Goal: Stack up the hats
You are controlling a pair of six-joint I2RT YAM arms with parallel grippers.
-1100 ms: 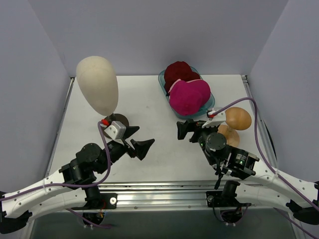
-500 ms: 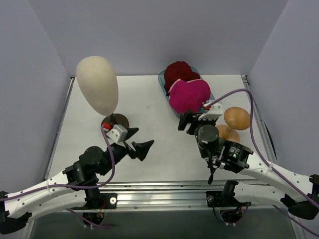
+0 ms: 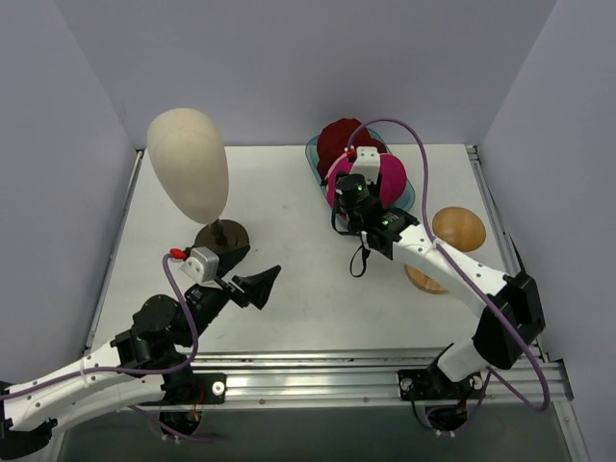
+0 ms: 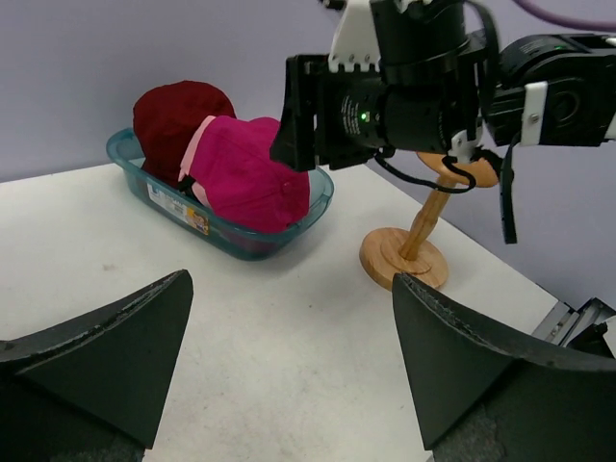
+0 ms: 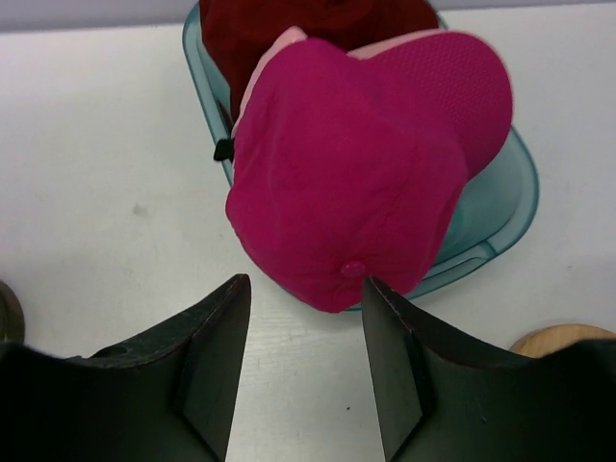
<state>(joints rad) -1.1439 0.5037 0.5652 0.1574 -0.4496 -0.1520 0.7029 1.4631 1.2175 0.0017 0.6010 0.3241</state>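
A magenta peaked cap (image 3: 390, 181) (image 5: 356, 183) lies on top in a teal tray (image 3: 410, 197) (image 5: 510, 207), over a pale pink cap of which only an edge (image 5: 265, 67) (image 4: 198, 144) shows. Behind them sits a dark red hat (image 3: 342, 135) (image 4: 178, 111). My right gripper (image 3: 345, 214) (image 5: 303, 289) hovers at the magenta cap's near edge, jaws partly apart, nothing between them, the right fingertip beside the cap's top button. My left gripper (image 3: 252, 287) (image 4: 289, 366) is wide open over bare table at the near left.
A cream egg-shaped head form (image 3: 188, 164) stands on a dark round base (image 3: 221, 236) at the left. A wooden stand (image 3: 457, 228) (image 4: 404, 255) sits right of the tray, under my right arm. Walls close in the table on three sides.
My right arm has reached from the table's middle forward to the tray, and its jaws have narrowed. The left gripper has shifted slightly to the left.
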